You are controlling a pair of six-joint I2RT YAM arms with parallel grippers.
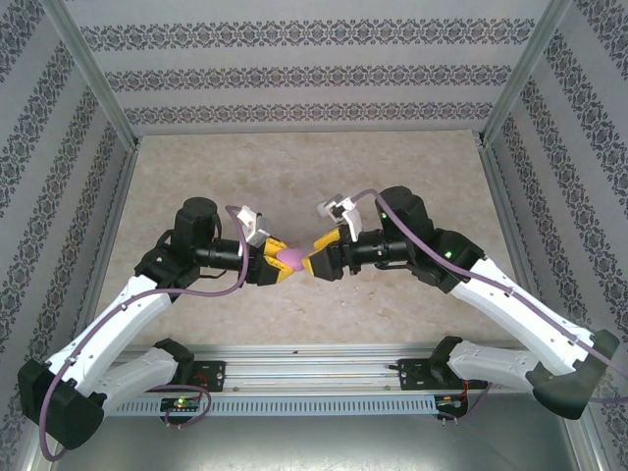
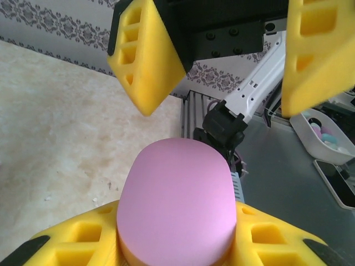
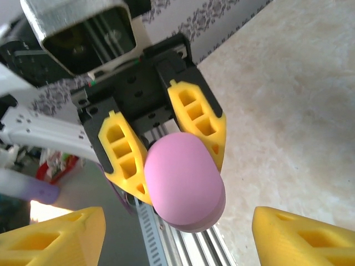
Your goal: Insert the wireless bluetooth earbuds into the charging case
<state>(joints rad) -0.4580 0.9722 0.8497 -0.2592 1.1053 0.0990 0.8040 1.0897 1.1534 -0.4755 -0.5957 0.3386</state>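
Over table (image 1: 294,167), case (image 1: 292,257) toward right gripper (image 1: 316,257)

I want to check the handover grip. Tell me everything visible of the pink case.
The pink case is a smooth, matte, pebble-shaped shell, plastic by its look, with a thin seam round its side; it is shut. It hangs above the table, clamped between the yellow fingers of the left gripper, its rounded end pointing toward the open right gripper, whose fingers are spread and not touching it.
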